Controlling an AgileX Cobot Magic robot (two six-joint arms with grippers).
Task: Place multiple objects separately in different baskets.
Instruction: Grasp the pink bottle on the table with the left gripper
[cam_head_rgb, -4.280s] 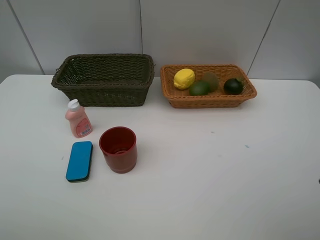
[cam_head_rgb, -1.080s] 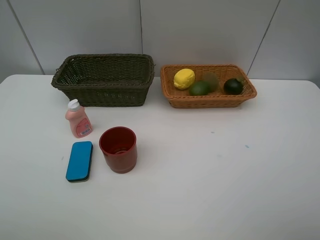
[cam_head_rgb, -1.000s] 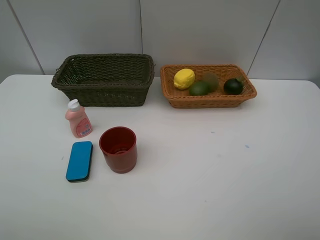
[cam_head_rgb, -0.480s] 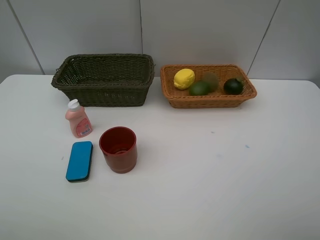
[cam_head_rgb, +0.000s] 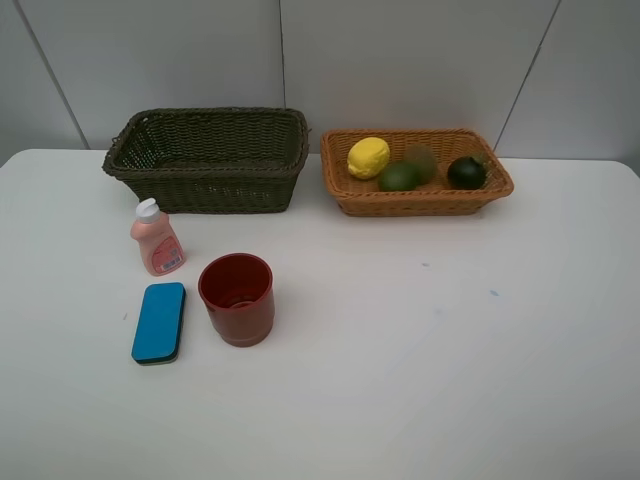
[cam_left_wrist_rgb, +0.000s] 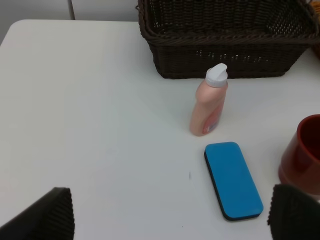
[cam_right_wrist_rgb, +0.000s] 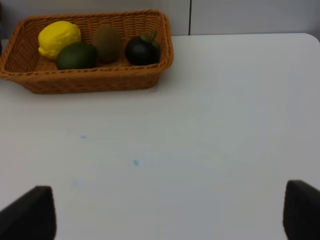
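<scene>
Eraser (cam_left_wrist_rgb: 233, 180) ahead of wide-spread left claw (cam_left_wrist_rgb: 170, 217), bottle (cam_left_wrist_rgb: 208, 105) beyond.

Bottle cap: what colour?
White, on the pink bottle; the cap shows best in the left wrist view.

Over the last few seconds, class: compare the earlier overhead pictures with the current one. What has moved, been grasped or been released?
Nothing has visibly changed. The pink bottle, blue eraser and red cup stand where they were on the table. The lemon, lime, kiwi and mangosteen still lie in the tan basket. The dark basket has not shifted.
</scene>
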